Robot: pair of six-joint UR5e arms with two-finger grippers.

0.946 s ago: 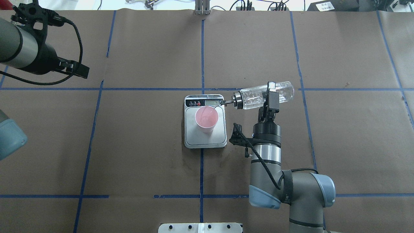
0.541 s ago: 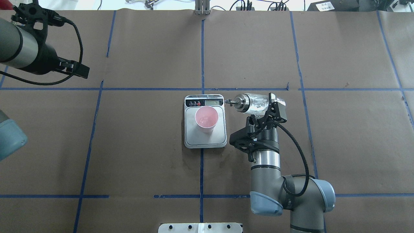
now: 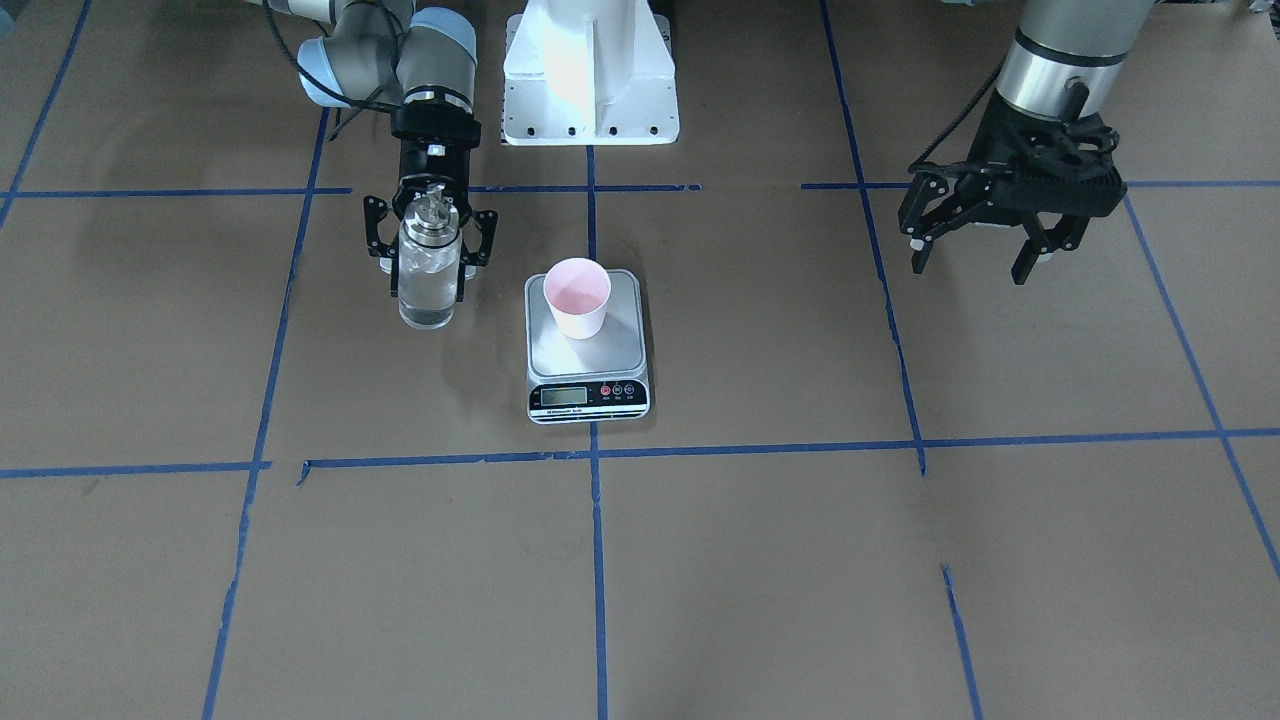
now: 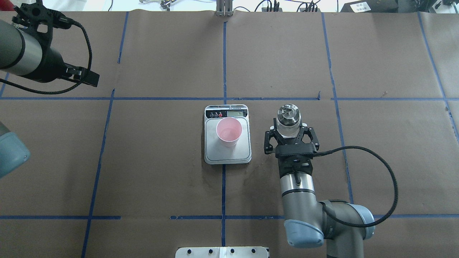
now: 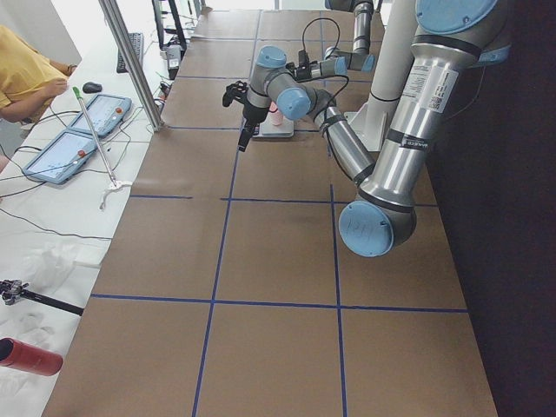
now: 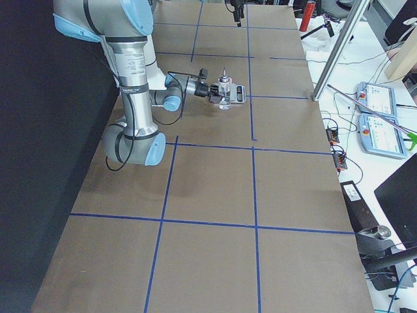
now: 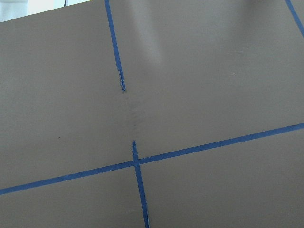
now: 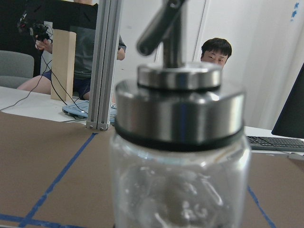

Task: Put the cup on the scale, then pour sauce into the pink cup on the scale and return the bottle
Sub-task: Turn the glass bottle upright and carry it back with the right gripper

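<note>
The clear glass bottle (image 4: 288, 114) with its silver collar and spout stands upright just right of the scale (image 4: 211, 152). My right gripper (image 4: 289, 132) is shut on the bottle's body; it also shows in the front view (image 3: 428, 270), gripping the bottle (image 3: 428, 303) low over the table. I cannot tell whether its base touches the paper. The wrist view is filled by the bottle (image 8: 180, 156). The pink cup (image 4: 228, 132) stands upright on the scale's steel platform (image 3: 610, 350). My left gripper (image 3: 975, 250) hangs open and empty, far to the scale's other side.
Brown paper with blue tape lines covers the table. The white robot base plate (image 3: 590, 80) sits at the robot's edge. A metal post (image 4: 224, 9) stands at the far edge. Operators and tablets (image 5: 78, 139) are beyond the table.
The bottle was tipped sideways with its spout over the cup, a thin stream running in. It has swung upright and moved away from the scale, toward the robot. The left arm has not moved.
</note>
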